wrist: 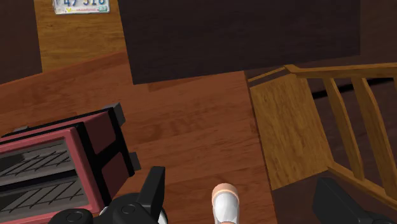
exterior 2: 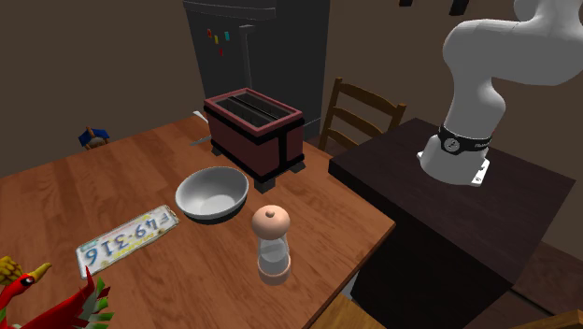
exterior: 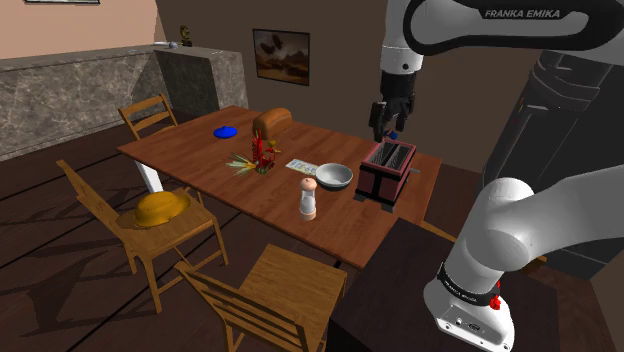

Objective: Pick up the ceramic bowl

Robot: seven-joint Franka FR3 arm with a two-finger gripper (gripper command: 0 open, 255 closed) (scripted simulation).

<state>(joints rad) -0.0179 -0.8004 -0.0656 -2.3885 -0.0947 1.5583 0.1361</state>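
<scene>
**Over the toaster's end of the counter: hand wide open, bowl untouched**

Above the wooden counter [exterior: 200, 160], the black hand [exterior: 386, 130] hangs in the air over a boxy toaster [exterior: 387, 168], clear of everything below it. In the wrist view its two fingers [wrist: 151, 191] stand far apart and clasp nothing. The counter's grain, a corner of the toaster and the rounded cap of a grinder [wrist: 225, 203] show well below the gap between them.

The bowl [exterior: 335, 177] sits upright on the counter, just beside the toaster. It is round and fairly shallow, smooth and pale grey-white, with a thin rim and a darker shaded foot. In the second exterior view the bowl [exterior 2: 212, 193] lies between the toaster [exterior 2: 255, 131] behind it and a flat licence plate [exterior 2: 126, 236] at its left. The grinder [exterior 2: 272, 243] stands near it towards the counter's front edge, apart from it.

The toaster is dark red with black bands along its edges and two long slots lined with wire grilles. The grinder has a peach dome cap on a waisted pale body. The licence plate is a thin white rectangle with blue characters, lying flat.

Farther along the counter in the shoulder view stands a red bird figure [exterior: 262, 152] with green and yellow feathers. A slatted wooden chair [exterior: 280, 290] stands at the near side, and another carries a yellow brimmed hat [exterior: 155, 210]. The dark box stand [exterior 2: 467, 224] butts against the counter's end
</scene>
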